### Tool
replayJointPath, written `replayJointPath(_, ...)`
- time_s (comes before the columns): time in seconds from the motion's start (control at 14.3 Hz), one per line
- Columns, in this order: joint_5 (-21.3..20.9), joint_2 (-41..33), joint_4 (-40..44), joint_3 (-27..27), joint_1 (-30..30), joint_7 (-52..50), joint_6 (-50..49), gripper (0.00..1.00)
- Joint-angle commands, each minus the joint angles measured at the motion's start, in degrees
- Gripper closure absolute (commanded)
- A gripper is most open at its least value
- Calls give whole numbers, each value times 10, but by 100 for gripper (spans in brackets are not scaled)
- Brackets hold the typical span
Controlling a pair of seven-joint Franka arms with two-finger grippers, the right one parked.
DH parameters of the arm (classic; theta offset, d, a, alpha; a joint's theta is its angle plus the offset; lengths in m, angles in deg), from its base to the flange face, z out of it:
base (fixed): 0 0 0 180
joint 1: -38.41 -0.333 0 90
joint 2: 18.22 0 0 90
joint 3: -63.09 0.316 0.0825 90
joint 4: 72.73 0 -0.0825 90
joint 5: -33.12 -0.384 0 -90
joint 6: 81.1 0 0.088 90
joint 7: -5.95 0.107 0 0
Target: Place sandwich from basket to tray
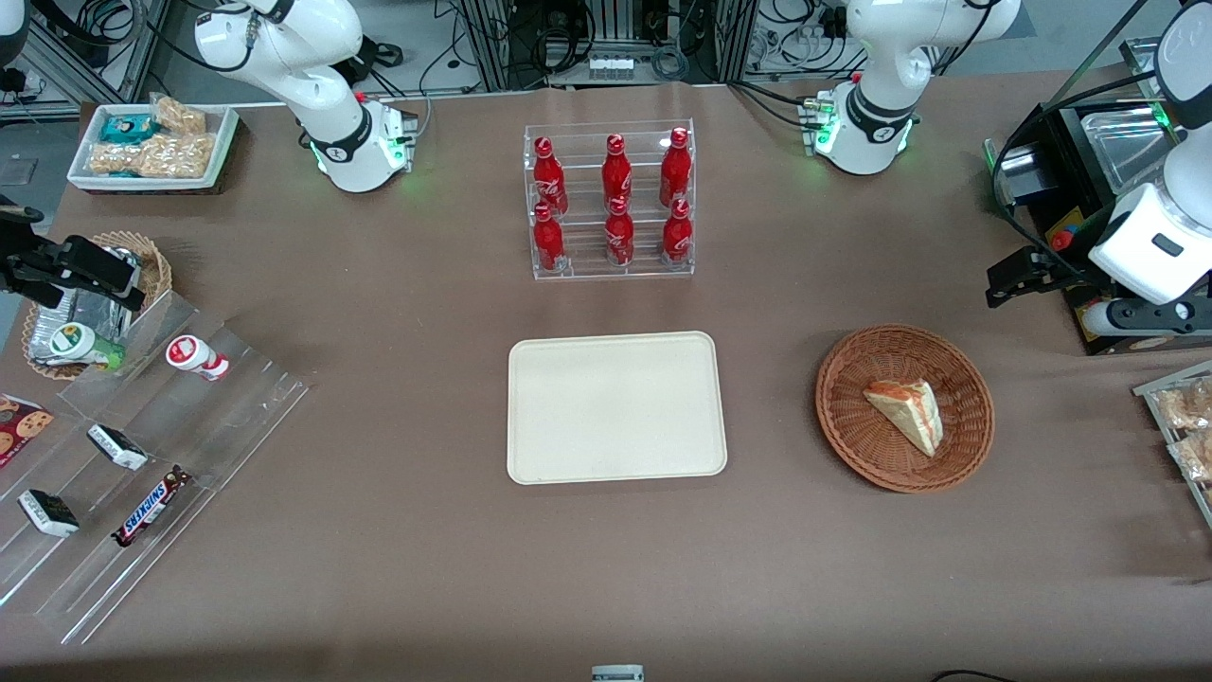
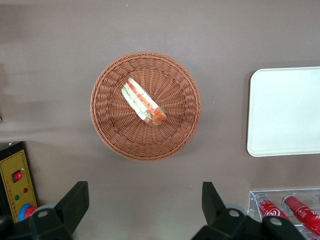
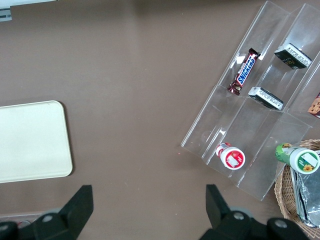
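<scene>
I am holding the left arm's gripper [image 1: 1009, 281] raised near the working arm's end of the table, fingers [image 2: 75, 202] spread wide and gripping nothing. The sandwich [image 1: 907, 412] is lying in the basket [image 1: 843, 426], its point aiming toward 4 o'clock in the front view. The tray [image 1: 615, 407] is sitting at the basket's 9 o'clock, apart from it and bare. At the tray's 12 o'clock, 6 red bottles [image 1: 616, 170] are standing in a clear rack [image 1: 611, 270].
</scene>
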Motion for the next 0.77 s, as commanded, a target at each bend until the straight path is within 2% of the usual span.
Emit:
replayJointPath(0.0,2,8,-7,3,-1,4,7,0)
replayJointPath(0.28,-2,36,-21,5,-11,4,23,0)
replayJointPath(0.7,-2,49,-165,6,-24,2,180,0)
